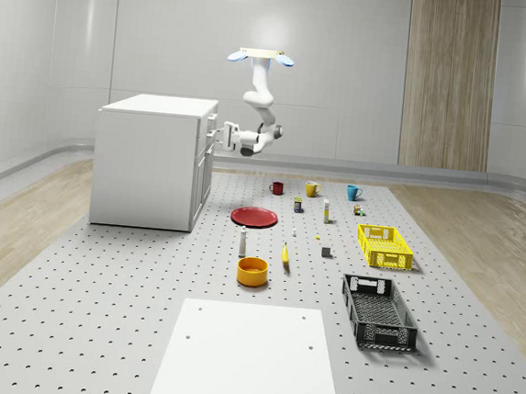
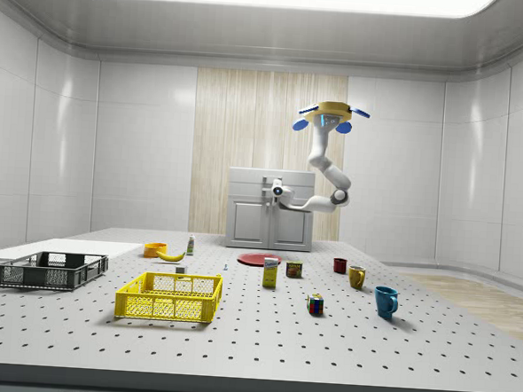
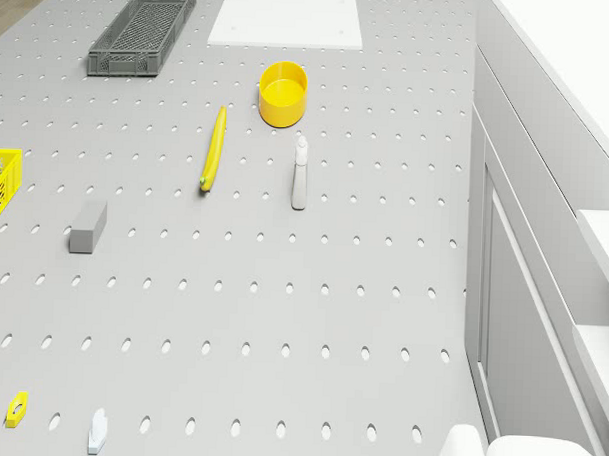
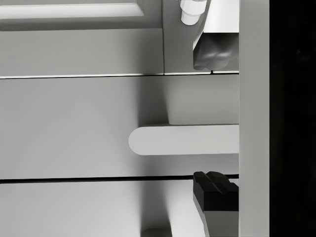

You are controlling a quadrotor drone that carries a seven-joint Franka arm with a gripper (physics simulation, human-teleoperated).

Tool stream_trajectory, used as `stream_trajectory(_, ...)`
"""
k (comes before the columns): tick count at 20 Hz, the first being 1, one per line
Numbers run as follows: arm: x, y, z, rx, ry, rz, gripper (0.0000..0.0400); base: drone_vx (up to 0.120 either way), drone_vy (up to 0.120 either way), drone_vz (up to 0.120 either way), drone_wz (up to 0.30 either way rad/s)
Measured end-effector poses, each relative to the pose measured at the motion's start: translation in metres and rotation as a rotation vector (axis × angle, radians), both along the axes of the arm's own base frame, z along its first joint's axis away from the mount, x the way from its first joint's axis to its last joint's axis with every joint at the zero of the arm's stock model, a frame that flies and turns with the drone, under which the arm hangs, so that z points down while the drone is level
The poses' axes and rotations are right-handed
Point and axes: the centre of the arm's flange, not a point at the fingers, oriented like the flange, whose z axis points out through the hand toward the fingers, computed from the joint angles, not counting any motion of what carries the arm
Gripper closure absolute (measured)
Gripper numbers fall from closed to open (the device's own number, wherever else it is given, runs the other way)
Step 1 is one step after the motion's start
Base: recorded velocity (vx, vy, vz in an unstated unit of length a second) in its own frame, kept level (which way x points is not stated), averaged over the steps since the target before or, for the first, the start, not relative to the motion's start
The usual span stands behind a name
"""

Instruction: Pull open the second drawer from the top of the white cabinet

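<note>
The white cabinet (image 1: 146, 164) stands at the whole-scene view's left, its drawer fronts facing right. The drone (image 1: 259, 57) hovers in the air beside that front, above the cabinet's top level. Its arm bends down to the gripper (image 1: 218, 139), which sits at an upper drawer. In the wrist view the gripper (image 4: 213, 123) is open. One fingertip (image 4: 215, 52) and the other (image 4: 215, 190) straddle the drawer's white bar handle (image 4: 182, 139) with gaps on both sides. In the side view the gripper (image 2: 269, 191) meets the cabinet (image 2: 242, 221) just under its top.
On the pegboard floor in front of the cabinet lie a red plate (image 1: 254, 216), a white bottle (image 1: 242, 241), a banana (image 1: 286, 254) and an orange bowl (image 1: 252, 271). Further right are three mugs (image 1: 312, 188), a yellow crate (image 1: 384, 246) and a black crate (image 1: 378, 311).
</note>
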Motion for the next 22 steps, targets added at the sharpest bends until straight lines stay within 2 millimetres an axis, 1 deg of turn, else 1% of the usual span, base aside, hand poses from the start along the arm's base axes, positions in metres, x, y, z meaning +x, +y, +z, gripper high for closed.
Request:
stream_trajectory(4, 0.002, -0.01, -0.006, 0.0, -0.01, 0.0, 0.0099, 0.0, 0.0, 0.0, 0.0)
stream_trajectory(6, 0.003, -0.009, -0.008, 0.0, -0.013, 0.0, 0.01, 0.0, 0.0, 0.0, 0.0)
stream_trajectory(7, 0.003, -0.008, -0.008, 0.0, -0.014, 0.001, 0.0115, 0.0, 0.0, 0.0, 0.0)
stream_trajectory(8, 0.003, -0.007, -0.009, 0.0, -0.014, 0.001, 0.0156, 0.0, 0.0, 0.0, 0.0)
stream_trajectory(10, 0.003, -0.005, -0.01, 0.0, -0.016, 0.001, 0.0213, 0.0, 0.0, 0.0, 0.0)
stream_trajectory(12, 0.003, -0.004, -0.01, 0.0, -0.017, 0.001, 0.0247, 0.0, 0.0, 0.0, 0.0)
stream_trajectory(14, 0.003, -0.004, -0.011, 0.0, -0.017, 0.001, 0.0189, 0.0, 0.0, 0.0, 0.0)
stream_trajectory(16, 0.004, -0.002, -0.011, -0.001, -0.018, 0.001, 0.0154, 0.0, 0.0, 0.0, 0.0)
stream_trajectory(19, 0.004, 0.007, -0.011, -0.001, -0.018, 0.001, 0.0126, 0.0, 0.0, 0.0, 0.0)
stream_trajectory(22, 0.004, 0.019, -0.011, 0.0, -0.019, 0.001, 0.0112, 0.0, 0.0, 0.0, 0.0)
